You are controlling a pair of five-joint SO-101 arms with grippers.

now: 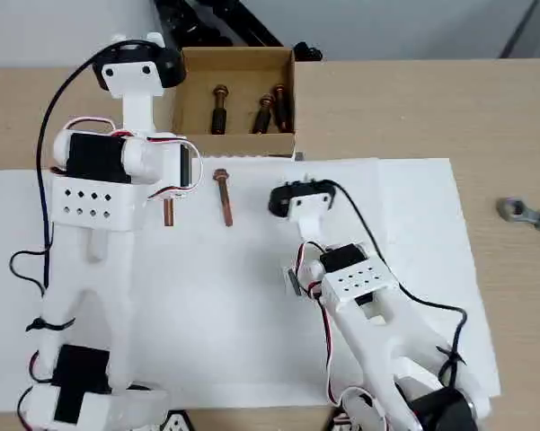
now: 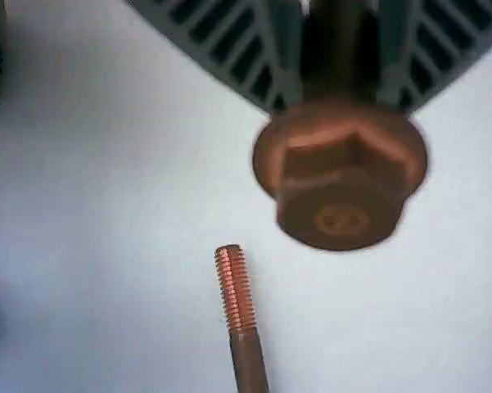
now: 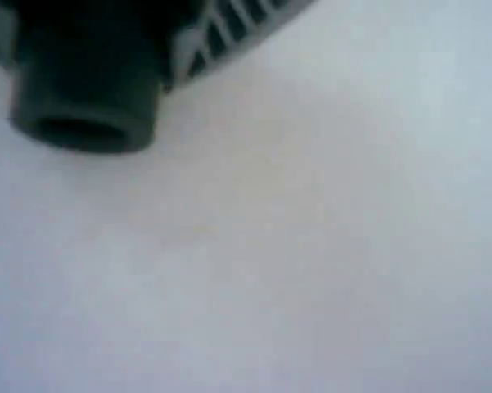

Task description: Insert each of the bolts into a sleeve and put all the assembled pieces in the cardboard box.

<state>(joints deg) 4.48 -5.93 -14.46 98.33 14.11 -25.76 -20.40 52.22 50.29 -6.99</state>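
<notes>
**Bolt in one pincer, sleeve in the other, three pieces boxed**

Nearest the arms' bases lies a white sheet (image 1: 216,305) spread on the counter (image 1: 485,108), which serves as the work area. A little toward 1 o'clock from its middle, the right pincer (image 1: 301,199) is clamped on a black sleeve (image 3: 86,90). In the right wrist view the sleeve's open mouth faces outward, clear of the sheet. That looks like a hold chosen to leave the bore free to take a bolt.

Toward 9 o'clock from it, well apart, the left pincer (image 1: 169,190) is closed on a copper bolt (image 2: 340,176). The left wrist view shows its hexagonal flanged head facing the camera, and the high view shows part of the shank jutting past the arm. Gripping the shank probably keeps the bolt steady for lining it up with the sleeve.

Just beside it at 3 o'clock, a loose bolt (image 1: 225,197) lies flat on the sheet, head toward 12 o'clock. It has no sleeve and looks like the next one to be done.

Farther on at 12 o'clock, at the sheet's far edge, stands the cardboard box (image 1: 238,144). Three assembled pieces (image 1: 219,108) lie inside, so the task seems more than half done. Mating the held pair looks like the current step.

Far off at 3 o'clock, a metal tool (image 1: 521,211) rests on the bare counter.
</notes>
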